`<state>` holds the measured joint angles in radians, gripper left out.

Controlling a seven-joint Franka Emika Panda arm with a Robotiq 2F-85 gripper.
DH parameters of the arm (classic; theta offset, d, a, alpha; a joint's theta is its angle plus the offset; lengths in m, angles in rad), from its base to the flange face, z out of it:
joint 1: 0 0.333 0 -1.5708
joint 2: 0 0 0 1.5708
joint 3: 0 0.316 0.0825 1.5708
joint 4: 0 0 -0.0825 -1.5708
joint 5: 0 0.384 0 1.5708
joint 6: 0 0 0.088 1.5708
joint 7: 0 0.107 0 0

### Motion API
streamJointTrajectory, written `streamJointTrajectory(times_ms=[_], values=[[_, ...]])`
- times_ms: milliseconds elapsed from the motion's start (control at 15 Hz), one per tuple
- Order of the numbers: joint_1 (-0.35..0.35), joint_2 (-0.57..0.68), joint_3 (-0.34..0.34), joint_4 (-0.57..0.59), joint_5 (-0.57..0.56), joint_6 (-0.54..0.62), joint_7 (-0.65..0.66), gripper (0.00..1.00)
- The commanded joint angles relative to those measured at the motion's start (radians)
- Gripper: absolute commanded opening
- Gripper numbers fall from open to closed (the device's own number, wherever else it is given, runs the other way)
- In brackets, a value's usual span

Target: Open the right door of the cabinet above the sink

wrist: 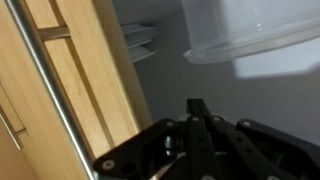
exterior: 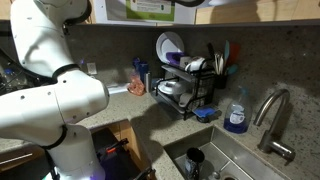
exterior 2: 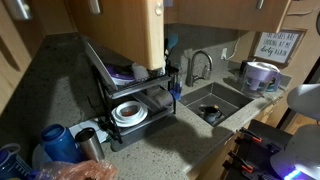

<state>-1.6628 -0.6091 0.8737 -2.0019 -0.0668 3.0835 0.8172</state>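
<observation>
The pale tan cabinet door (wrist: 90,70) stands swung open at the left of the wrist view, with a long metal bar handle (wrist: 50,90) along it. In an exterior view the open door (exterior 2: 120,30) hangs out over the dish rack. Behind it the cabinet interior shows stacked plates (wrist: 140,40) and a clear plastic container (wrist: 250,30). My gripper (wrist: 200,108) is shut and empty, to the right of the door's edge and apart from the handle. It is out of sight in both exterior views. The steel sink (exterior 2: 215,100) (exterior: 240,160) with its curved faucet (exterior 2: 197,65) (exterior: 272,110) lies below.
A black dish rack (exterior: 185,85) (exterior 2: 130,100) with plates and bowls stands on the speckled counter beside the sink. A blue soap bottle (exterior: 236,115) stands by the faucet. A pitcher (exterior 2: 260,72) and a framed sign (exterior 2: 278,45) are past the sink. My white arm (exterior: 50,100) fills one side.
</observation>
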Motion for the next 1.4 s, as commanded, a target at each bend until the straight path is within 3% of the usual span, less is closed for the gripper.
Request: streamJointTrajectory(times_ms=[0,333,1333], values=[[-0.113,-0.022,0.069,0.040,0.046,0.001,0.022,0.00],[-0.170,-0.032,0.084,0.051,0.104,-0.015,0.015,0.00],[-0.159,-0.081,0.009,0.011,0.139,-0.087,-0.004,0.00]])
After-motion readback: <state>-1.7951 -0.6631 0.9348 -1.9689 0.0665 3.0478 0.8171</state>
